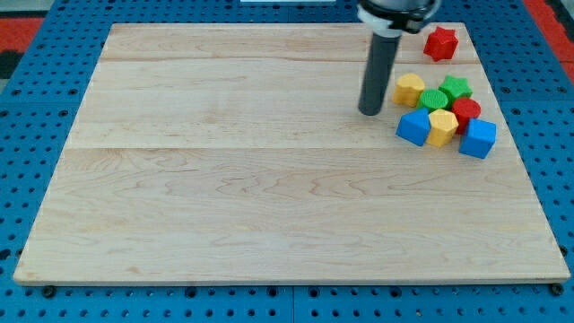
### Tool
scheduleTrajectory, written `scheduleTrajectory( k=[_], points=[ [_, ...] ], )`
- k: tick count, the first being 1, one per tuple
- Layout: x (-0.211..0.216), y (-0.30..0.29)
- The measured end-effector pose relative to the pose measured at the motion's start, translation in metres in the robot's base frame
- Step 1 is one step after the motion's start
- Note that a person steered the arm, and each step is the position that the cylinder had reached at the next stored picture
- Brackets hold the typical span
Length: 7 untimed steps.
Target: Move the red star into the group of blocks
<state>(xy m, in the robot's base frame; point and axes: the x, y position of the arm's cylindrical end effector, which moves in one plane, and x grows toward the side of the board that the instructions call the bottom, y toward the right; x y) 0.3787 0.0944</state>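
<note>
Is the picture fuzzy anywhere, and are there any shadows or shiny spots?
In the camera view, the light is soft and even, with no shiny glare on the wooden board; my tip and the blocks, like the red star and the blue cube, cast only faint shadows; the whole picture looks slightly soft, and the arm's top is cut off at the view's top.

rod's upper end (395, 13) cut off at the view's top, red block (466, 109) partly hidden behind neighbours, shape unclear
</note>
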Motion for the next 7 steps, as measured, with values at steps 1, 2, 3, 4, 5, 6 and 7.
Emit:
scheduleTrajectory(
  k=[1, 2, 3, 4, 5, 6, 7],
  points=[
    [-0.024, -0.021],
    [-0.087, -0.022],
    [-0.155, -0.017],
    [-0.186, 0.006],
    [-0.187, 0.048],
    [-0.188, 0.103],
    [-0.187, 0.138]
  ],
)
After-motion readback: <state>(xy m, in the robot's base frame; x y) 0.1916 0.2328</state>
